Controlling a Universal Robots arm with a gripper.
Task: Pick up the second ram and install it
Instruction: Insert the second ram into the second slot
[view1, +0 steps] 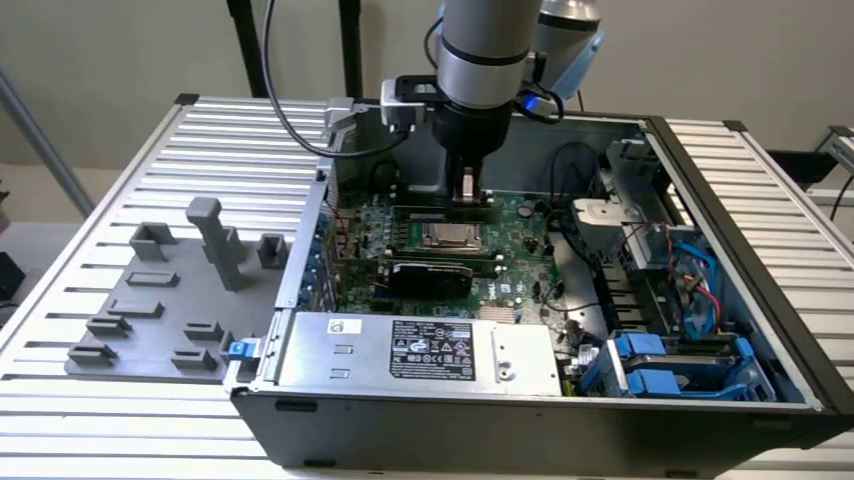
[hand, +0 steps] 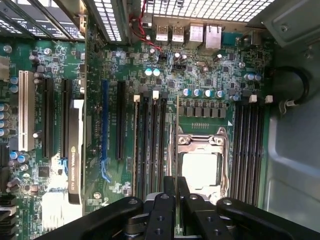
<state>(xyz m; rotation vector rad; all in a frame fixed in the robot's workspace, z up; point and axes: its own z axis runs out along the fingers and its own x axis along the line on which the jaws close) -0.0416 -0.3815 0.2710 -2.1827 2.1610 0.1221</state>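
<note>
My gripper (view1: 470, 200) reaches down into the open computer case (view1: 747, 250), just above the far part of the green motherboard (view1: 514, 250). Its fingers (hand: 184, 192) are shut on the second ram (hand: 177, 135), which appears edge-on in the wrist view as a thin green line running away from the fingertips. The strip hangs between the bank of dark memory slots (hand: 152, 145) and the CPU socket (hand: 202, 165). I cannot tell whether its lower edge touches the board. Another bank of slots (hand: 247, 145) lies on the socket's other side.
A graphics card (view1: 427, 272) and the silver power supply (view1: 427, 345) sit nearer the case's front. Cables and blue drive bays (view1: 667, 365) fill the case at the exterior view's right. A grey fixture plate (view1: 160, 300) with blocks lies on the slatted table at the exterior view's left.
</note>
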